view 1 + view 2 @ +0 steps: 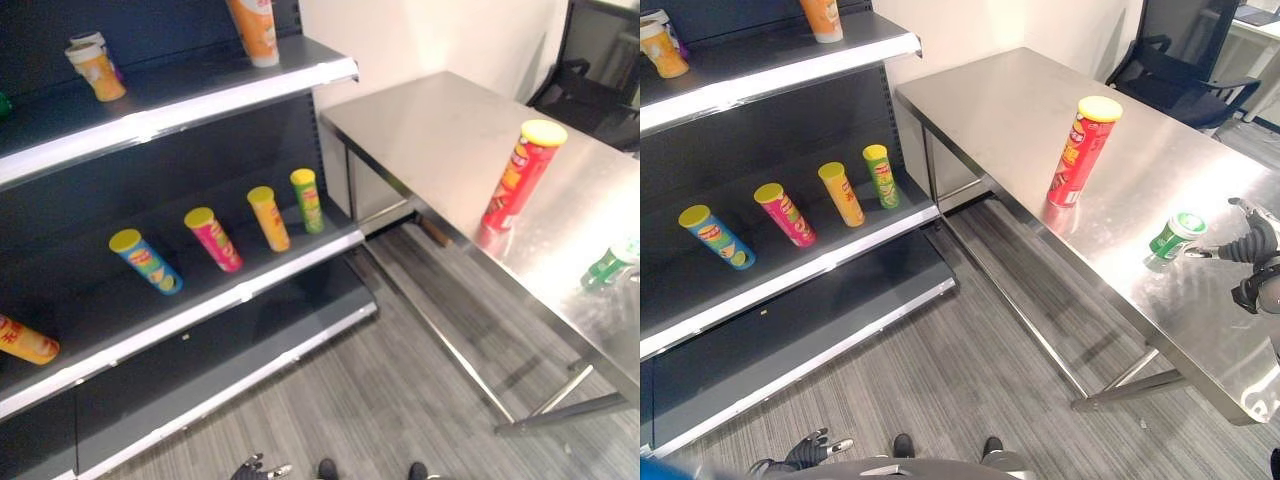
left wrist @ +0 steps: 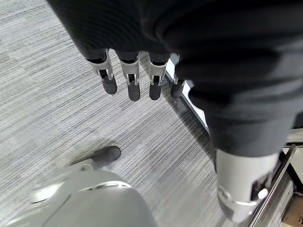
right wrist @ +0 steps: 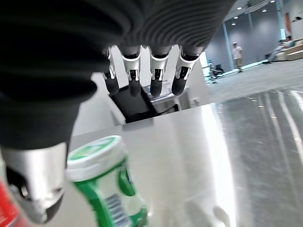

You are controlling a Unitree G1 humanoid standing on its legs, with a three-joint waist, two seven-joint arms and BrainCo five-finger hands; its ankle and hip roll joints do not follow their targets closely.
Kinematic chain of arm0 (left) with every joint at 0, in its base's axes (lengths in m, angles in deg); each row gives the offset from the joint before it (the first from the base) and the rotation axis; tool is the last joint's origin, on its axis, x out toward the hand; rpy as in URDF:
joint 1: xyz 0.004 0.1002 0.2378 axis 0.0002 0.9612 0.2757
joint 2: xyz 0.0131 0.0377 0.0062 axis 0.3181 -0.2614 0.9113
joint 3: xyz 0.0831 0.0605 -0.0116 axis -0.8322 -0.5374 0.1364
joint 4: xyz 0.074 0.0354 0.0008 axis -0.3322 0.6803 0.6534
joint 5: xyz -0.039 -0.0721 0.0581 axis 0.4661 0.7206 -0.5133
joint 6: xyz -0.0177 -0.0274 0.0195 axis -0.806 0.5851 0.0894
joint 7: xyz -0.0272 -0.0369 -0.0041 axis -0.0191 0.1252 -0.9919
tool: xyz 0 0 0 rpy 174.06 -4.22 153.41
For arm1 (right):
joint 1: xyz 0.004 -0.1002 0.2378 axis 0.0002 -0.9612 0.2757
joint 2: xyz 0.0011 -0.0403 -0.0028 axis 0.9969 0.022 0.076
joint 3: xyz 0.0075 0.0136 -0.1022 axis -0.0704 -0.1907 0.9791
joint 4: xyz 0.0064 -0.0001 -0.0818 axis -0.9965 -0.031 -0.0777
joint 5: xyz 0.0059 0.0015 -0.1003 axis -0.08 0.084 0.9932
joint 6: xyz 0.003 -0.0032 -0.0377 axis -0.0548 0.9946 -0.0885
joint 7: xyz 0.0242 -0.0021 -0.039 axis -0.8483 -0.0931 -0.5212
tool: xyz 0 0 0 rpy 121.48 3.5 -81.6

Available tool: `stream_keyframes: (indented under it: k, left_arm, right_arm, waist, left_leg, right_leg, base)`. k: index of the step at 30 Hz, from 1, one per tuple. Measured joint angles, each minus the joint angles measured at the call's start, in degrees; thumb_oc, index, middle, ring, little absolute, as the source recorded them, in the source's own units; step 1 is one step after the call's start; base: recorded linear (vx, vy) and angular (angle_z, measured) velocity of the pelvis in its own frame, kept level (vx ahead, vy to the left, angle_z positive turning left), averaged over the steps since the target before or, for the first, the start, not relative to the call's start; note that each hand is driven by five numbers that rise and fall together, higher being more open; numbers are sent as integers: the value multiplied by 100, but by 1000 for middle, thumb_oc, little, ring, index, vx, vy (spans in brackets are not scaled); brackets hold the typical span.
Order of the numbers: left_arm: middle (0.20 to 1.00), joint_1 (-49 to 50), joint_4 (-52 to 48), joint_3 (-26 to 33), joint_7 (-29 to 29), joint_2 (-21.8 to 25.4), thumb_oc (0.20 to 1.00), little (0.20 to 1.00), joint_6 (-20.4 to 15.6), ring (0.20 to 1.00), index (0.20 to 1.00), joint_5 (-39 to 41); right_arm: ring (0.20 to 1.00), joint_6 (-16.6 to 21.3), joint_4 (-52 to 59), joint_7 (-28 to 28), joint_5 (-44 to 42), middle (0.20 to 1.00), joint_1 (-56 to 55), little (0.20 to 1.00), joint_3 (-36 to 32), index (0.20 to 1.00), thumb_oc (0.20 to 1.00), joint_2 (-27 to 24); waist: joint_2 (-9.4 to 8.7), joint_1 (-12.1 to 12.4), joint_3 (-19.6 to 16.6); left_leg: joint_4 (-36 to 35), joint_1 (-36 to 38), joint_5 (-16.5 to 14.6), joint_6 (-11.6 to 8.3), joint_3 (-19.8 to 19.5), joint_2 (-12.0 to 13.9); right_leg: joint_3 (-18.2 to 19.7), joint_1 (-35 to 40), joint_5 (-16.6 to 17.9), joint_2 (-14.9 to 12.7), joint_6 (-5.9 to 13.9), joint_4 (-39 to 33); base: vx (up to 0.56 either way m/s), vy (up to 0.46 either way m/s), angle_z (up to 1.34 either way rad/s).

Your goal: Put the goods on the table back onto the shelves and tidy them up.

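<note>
Right eye view: one green bottle [image 1: 1176, 234]; right robot hand [image 1: 1252, 242] seemingly open, empty.

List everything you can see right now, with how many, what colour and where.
Red can: one, red with yellow lid, upright on the table.
Green bottle: one, green with white cap, on the table just ahead of the right hand.
Middle-shelf cans: four in a row with yellow lids, blue, pink, orange, green; a fifth orange can lies further left.
Top-shelf cans: one orange near the shelf's end, another orange further left.
Shelves: dark with silver edges, on the left.
Table: one, steel, on the right.
Chair: one, black, behind the table.
Left hand: high over the floor, about level with the table top, fingers straight.
Right hand: open, reaching at the green bottle.
</note>
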Motion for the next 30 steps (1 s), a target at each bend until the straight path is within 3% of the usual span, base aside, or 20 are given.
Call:
stream_keyframes:
  k: [12, 17, 27, 28, 29, 30]
  left_arm:
    - [1000, 182, 4, -3, 84, 1, 1000, 1000, 0, 1000, 1000, 4]
    - [1000, 201, -121, -52, 97, 14, 1000, 1000, -6, 1000, 1000, 24]
    - [1000, 211, -166, -48, 109, 24, 1000, 1000, -7, 1000, 1000, 226]
    - [1000, 211, -161, -47, 110, 24, 1000, 1000, -7, 1000, 1000, 226]
    - [1000, 211, -160, -46, 114, 24, 1000, 1000, -7, 1000, 1000, 226]
    - [1000, 210, -156, -46, 116, 24, 1000, 1000, -7, 1000, 1000, 226]
  right_arm:
    - [1000, -147, -640, -5, -3, 1000, 643, 1000, 519, 1000, 1000, 177]
    - [1000, -234, -1671, -67, -15, 1000, 1360, 1000, 925, 1000, 1000, 675]
    - [1000, -242, -1673, -109, -15, 1000, 1480, 1000, 958, 1000, 1000, 696]
    - [636, -242, -1673, -109, -14, 636, 1496, 636, 961, 636, 636, 696]
    - [200, -242, -1673, -109, -14, 200, 1500, 200, 963, 200, 200, 696]
    - [200, -242, -1672, -110, -13, 200, 1502, 200, 970, 200, 200, 697]
  waist:
    - [76, 167, -49]
    - [103, 208, -39]
    - [123, 315, -13]
    - [127, 320, -10]
    - [128, 321, -10]
    - [126, 323, -8]
  left_leg:
    - [2, -129, 38, 28, -158, 7]
    - [5, -228, 66, 7, -232, 6]
    - [5, -275, 72, -1, -309, 6]
    - [5, -274, 73, -2, -311, 5]
    - [4, -275, 73, -2, -312, 5]
    - [5, -274, 73, -3, -321, 4]
  right_leg:
    - [-139, -50, -20, 23, 3, -2]
    - [-202, -122, -43, 38, 4, -2]
    - [-273, -135, -61, 41, -3, -1]
    - [-275, -134, -61, 41, -3, -2]
    - [-276, -132, -61, 41, -3, -1]
    - [-286, -126, -61, 41, -3, -1]
  base:
    - [29, -40, 6]
    - [35, -39, 7]
    - [2, -7, 3]
    - [0, 0, 0]
    - [0, 0, 0]
    - [0, 0, 0]
